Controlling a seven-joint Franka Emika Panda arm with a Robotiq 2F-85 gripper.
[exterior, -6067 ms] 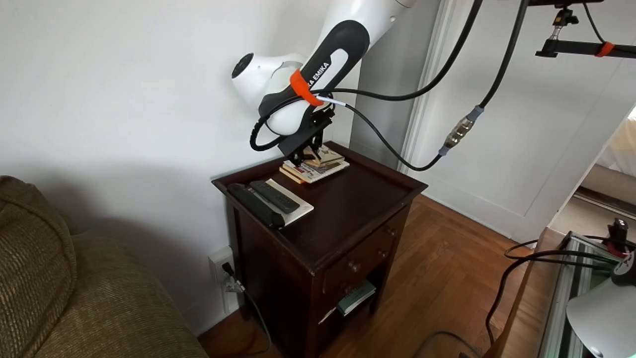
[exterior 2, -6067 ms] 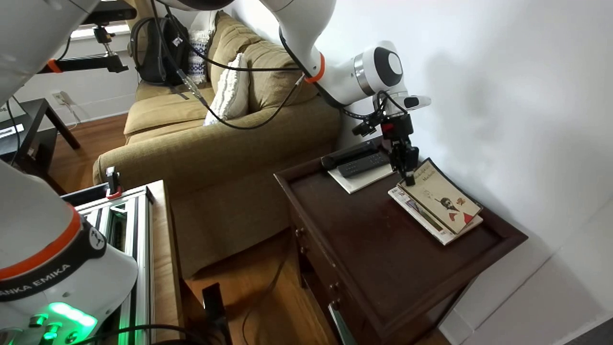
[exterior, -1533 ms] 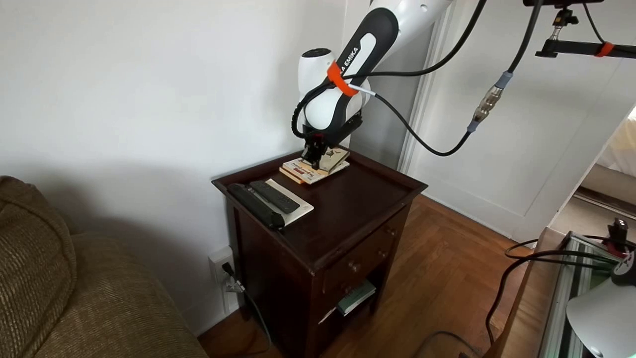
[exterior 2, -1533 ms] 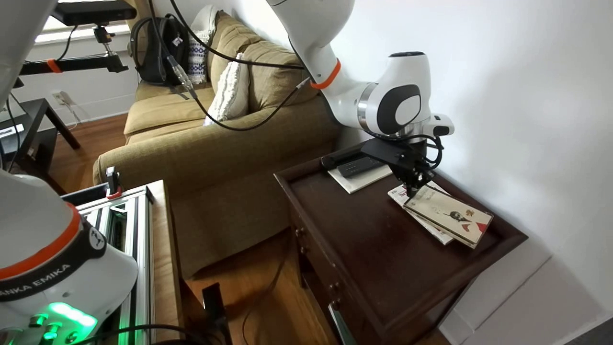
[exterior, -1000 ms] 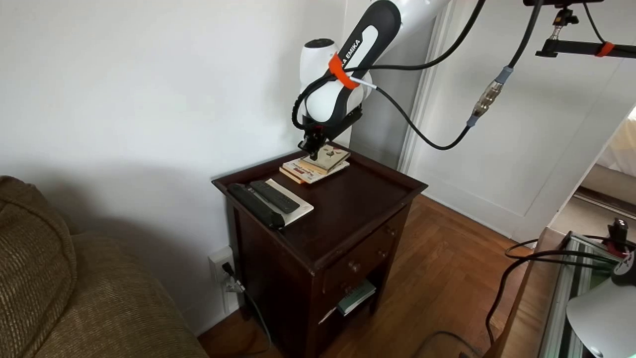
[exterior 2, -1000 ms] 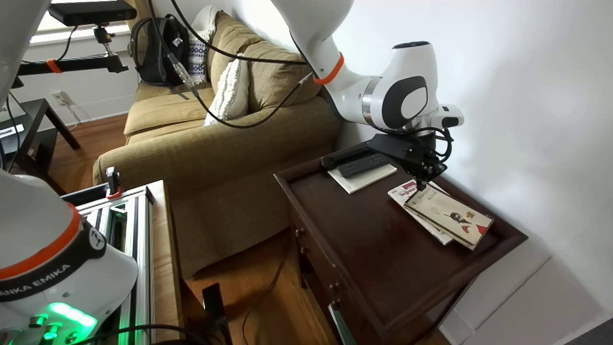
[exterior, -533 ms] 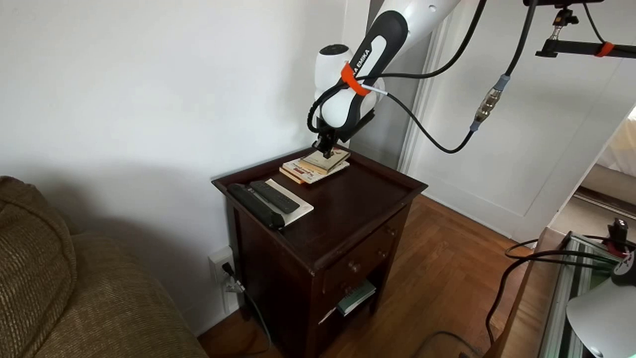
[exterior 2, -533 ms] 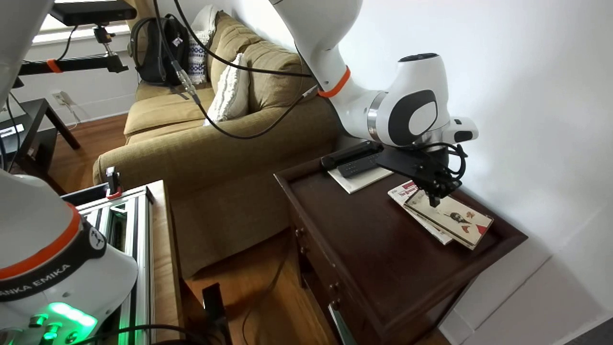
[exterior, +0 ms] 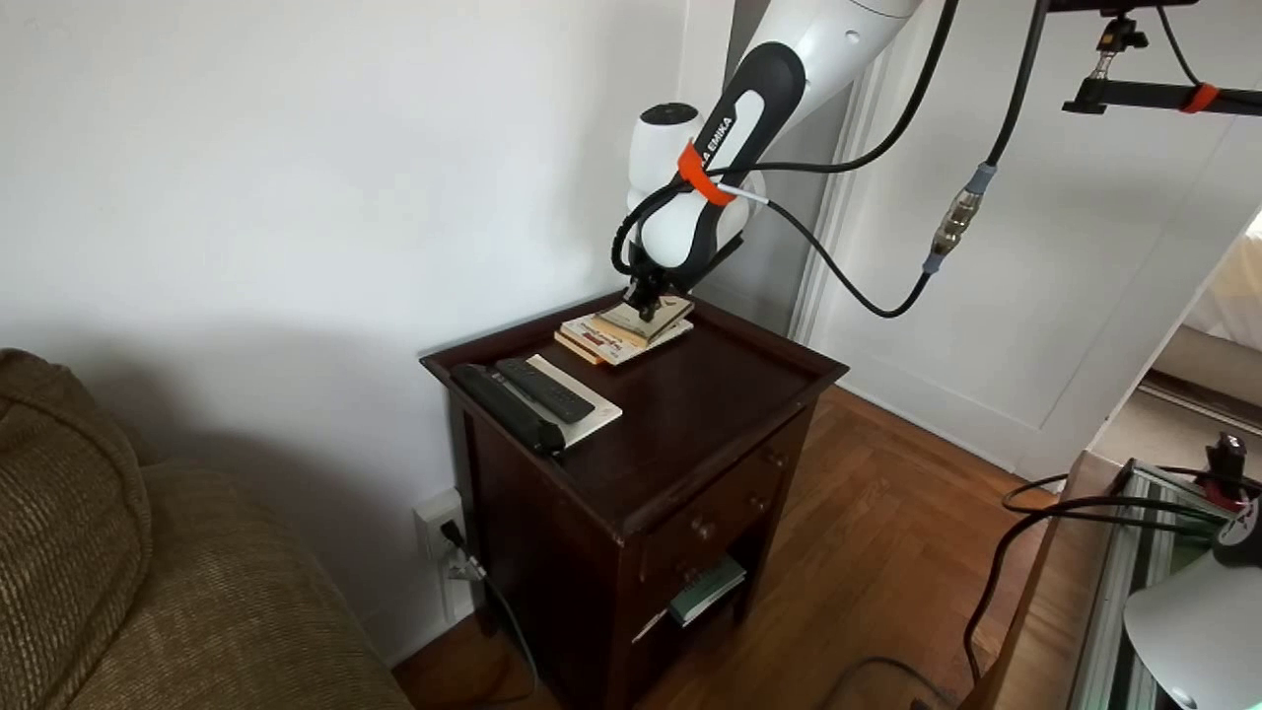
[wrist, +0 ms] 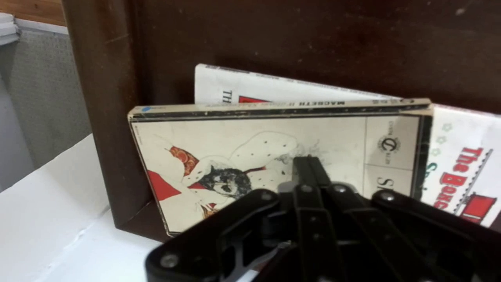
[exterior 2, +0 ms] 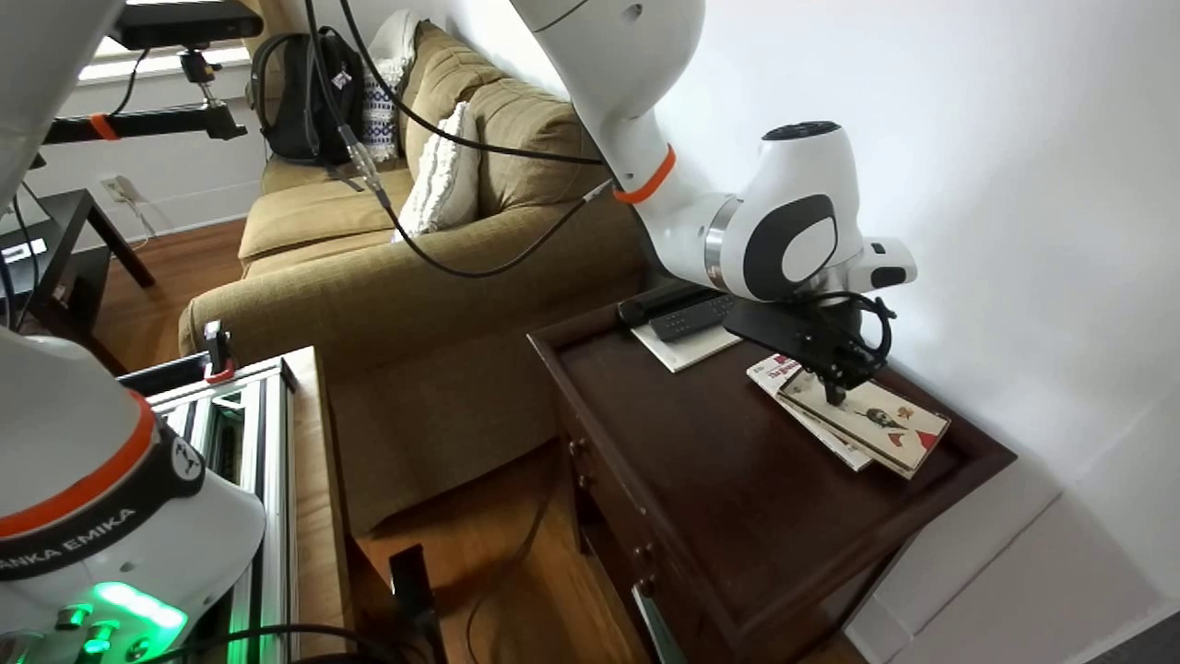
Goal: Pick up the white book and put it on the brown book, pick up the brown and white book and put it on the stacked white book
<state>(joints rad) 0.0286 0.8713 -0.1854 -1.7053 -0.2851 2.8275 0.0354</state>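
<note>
The gripper (wrist: 311, 162) is clenched, its tips pressed together above the cream-covered book (wrist: 268, 147); whether the cover is touched cannot be told. That book, lettered MACBETH on its spine, is laid askew across the red-lettered white book (wrist: 454, 145), and both are borne by the dark bench (exterior: 705, 404).

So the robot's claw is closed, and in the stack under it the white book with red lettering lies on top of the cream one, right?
Not quite: the order is the other way round. The cream book lies on top of the white book with red lettering, as the wrist view shows. The claw is indeed closed and above them.
</note>
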